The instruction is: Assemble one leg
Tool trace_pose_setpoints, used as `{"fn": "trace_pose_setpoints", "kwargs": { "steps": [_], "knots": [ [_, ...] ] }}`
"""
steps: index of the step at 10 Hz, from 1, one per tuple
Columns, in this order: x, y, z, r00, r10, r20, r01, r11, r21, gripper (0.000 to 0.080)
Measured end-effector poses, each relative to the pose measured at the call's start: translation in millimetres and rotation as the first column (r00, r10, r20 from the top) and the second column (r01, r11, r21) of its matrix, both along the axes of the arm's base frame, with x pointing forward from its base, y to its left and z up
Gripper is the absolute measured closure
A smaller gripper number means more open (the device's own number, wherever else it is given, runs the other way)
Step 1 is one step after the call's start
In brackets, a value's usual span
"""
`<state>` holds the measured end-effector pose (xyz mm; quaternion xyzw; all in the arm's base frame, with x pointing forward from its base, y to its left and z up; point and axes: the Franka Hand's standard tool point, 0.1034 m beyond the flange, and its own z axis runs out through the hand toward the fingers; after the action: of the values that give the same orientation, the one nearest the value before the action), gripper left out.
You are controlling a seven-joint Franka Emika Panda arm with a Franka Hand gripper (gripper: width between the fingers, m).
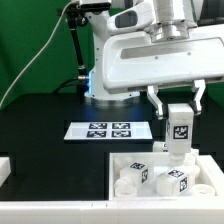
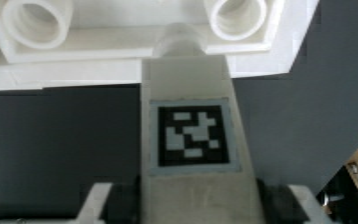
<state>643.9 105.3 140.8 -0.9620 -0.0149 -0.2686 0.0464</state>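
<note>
My gripper (image 1: 178,103) is shut on a leg (image 1: 179,127), a small white boxy post with a square marker tag on its face. I hold it upright just above the large white tray-like part (image 1: 128,159) at the front. In the wrist view the leg (image 2: 197,130) fills the middle, between my two fingers (image 2: 108,203), and its far end points at the tray part (image 2: 131,60), which shows two round sockets. Two more white legs (image 1: 175,182) sit on the tray part.
The marker board (image 1: 108,129) lies flat on the black table at the middle. The arm's white base (image 1: 110,85) stands behind it. A white piece (image 1: 4,170) shows at the exterior view's left edge.
</note>
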Motion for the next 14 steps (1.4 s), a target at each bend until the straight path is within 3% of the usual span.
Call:
{"fn": "trace_pose_setpoints", "kwargs": {
  "steps": [1, 3, 5, 9, 14],
  "knots": [
    [-0.5, 4.5, 0.0, 1.000, -0.001, 0.001, 0.001, 1.000, 0.006, 0.0515],
    [-2.4, 28.3, -1.0, 0.999, 0.032, 0.003, -0.032, 0.999, 0.008, 0.0515],
    [-0.7, 37.6, -6.9, 0.999, 0.047, 0.003, -0.047, 0.999, 0.006, 0.0515],
    [-2.9, 37.1, -29.2, 0.999, 0.048, -0.020, -0.048, 0.999, 0.000, 0.0515],
    [8.4, 39.8, -36.4, 0.999, 0.048, -0.014, -0.048, 0.999, 0.002, 0.0515]
  ]
}}
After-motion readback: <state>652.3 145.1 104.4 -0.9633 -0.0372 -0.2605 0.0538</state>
